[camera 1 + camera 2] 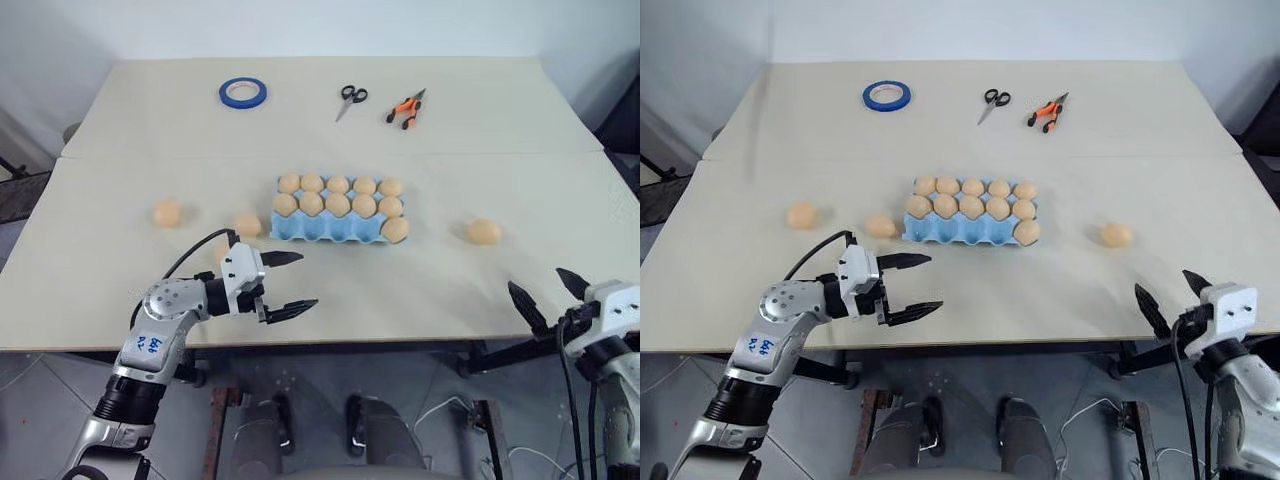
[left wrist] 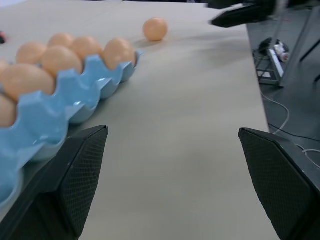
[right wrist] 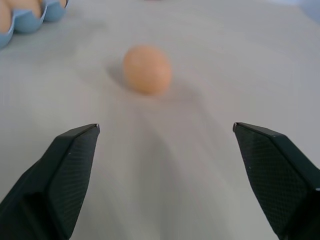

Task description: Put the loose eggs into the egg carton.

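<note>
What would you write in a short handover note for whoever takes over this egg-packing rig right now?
Left hand: open, empty, near the carton's front left corner.
Right hand: open, empty, at the table's front edge, facing the tan-brown egg on the right.
Light blue moulded egg carton: back two rows full, one egg at the front row's right end.
Left: four loose eggs, that one plus three left of the carton; four front cups empty.

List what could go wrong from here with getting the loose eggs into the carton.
1. The egg on the bare table ahead of the open right gripper is round and unsupported; a nudge from a fingertip may roll it away.
2. The carton's empty cups are in the near row, beside filled ones; lowering an egg there may knock its neighbours.
3. The open left gripper sits near the carton and might shove it.
</note>
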Motion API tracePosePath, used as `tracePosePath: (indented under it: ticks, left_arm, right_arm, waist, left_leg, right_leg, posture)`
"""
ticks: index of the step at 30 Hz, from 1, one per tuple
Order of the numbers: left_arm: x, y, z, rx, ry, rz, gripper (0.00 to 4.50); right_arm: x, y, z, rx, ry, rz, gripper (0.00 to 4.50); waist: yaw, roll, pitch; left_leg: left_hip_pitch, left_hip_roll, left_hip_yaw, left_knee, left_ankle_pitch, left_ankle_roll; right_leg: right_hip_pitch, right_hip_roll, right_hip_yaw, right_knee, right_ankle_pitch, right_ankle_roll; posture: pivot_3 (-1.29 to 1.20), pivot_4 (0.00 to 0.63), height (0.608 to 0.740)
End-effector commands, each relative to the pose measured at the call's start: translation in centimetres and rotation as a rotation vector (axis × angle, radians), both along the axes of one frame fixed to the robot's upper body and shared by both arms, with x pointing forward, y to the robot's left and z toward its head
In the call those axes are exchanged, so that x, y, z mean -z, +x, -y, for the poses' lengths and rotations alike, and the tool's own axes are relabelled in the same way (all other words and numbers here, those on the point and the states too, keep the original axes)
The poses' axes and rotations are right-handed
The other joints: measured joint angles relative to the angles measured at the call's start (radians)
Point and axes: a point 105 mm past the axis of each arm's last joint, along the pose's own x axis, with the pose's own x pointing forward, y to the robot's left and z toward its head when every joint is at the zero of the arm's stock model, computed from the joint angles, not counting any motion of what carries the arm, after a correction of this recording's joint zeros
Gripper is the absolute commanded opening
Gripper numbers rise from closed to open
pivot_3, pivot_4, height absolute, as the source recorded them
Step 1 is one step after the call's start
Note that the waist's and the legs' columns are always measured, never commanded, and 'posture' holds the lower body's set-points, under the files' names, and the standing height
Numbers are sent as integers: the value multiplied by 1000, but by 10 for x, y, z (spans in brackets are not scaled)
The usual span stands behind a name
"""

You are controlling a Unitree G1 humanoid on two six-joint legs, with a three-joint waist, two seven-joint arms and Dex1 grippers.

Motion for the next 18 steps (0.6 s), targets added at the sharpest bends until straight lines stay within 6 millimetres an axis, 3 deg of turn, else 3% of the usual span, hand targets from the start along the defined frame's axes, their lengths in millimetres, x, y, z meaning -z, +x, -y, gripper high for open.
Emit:
tracePosePath:
  ticks: [1,9,12,18]
  left_arm:
    - [-9,-2,-1,10,-11,48,4463]
    - [-12,-8,-5,7,-19,78,4463]
    - [-11,-8,-7,-8,-18,85,4500]
    - [-13,-7,-13,-54,-24,100,4500]
  right_arm:
    - [-12,20,-4,-69,-53,0,4500]
    - [-13,68,-24,-196,-71,-67,4500]
    - [-9,76,-29,-211,-81,-79,3892]
    - [-15,78,-44,-266,-103,-45,1881]
  waist:
    - [-1,0,0]
    - [5,0,0]
    - [12,0,0]
    - [17,0,0]
  left_leg:
    - [0,0,0,0,0,0]
    - [-1,-1,-1,3,0,2]
    - [-2,-1,-1,4,-1,2]
    - [-2,-1,-1,6,-1,2]
  right_leg:
    - [0,0,0,0,0,0]
    - [-1,-2,-1,4,1,2]
    - [-2,-2,-2,5,1,2]
    - [-1,-2,-2,6,1,3]
  posture:
    - [0,150,740]
    - [0,150,740]
    - [0,150,740]
    - [0,150,740]
